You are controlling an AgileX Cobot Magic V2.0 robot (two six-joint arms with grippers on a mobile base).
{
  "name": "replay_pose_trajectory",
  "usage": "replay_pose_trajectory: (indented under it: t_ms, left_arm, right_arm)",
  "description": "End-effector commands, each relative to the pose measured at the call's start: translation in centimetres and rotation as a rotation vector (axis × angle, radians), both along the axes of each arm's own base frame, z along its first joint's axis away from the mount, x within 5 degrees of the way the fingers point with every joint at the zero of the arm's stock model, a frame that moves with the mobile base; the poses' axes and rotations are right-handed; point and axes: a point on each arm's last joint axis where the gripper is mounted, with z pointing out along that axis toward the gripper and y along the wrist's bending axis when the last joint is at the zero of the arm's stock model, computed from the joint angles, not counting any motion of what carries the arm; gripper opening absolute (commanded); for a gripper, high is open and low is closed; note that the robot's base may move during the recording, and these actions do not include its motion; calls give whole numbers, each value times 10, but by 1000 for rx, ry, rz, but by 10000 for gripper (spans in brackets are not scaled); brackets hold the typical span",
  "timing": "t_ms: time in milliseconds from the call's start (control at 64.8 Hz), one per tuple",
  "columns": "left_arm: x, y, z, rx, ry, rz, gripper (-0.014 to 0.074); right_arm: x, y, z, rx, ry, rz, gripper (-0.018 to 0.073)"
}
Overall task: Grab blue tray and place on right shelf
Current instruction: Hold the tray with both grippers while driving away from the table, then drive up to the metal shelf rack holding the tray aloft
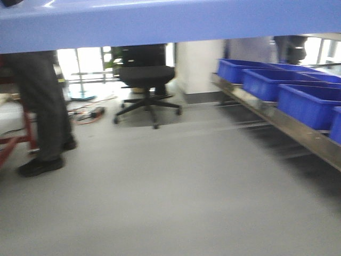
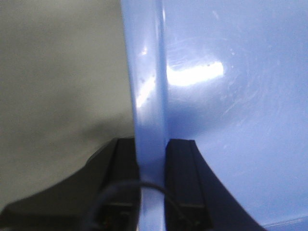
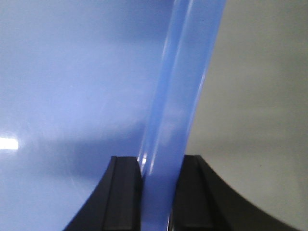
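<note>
The glossy periwinkle-blue plastic tray [image 1: 160, 24] hangs raised, up and left of the brushed-steel rack shelf [image 1: 282, 121]; the left gripper [image 2: 152, 147] and right gripper [image 3: 161, 163] each clamp narrowly on its flared rim, one per side, probably to keep it level; deep dark-blue plastic bins [image 1: 309, 104] occupy that shelf.

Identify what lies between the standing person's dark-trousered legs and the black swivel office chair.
Loose orange and dark cables on the grey floor, between the dark-trousered legs and the black swivel office chair; the exterior front-facing view shows it.
</note>
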Motion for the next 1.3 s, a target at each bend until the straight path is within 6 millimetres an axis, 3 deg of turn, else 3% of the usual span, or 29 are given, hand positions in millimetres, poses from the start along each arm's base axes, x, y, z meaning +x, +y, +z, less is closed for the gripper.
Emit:
replay_pose_trajectory:
  t_ms: [0,1281]
  left_arm:
    - [-17,1,12,-14,43,-60,-48]
    - [-17,1,12,-14,43,-60,-48]
  right_arm:
    - [-1,0,19,46,-125,36,57]
    - [-1,0,19,47,-126,37,57]
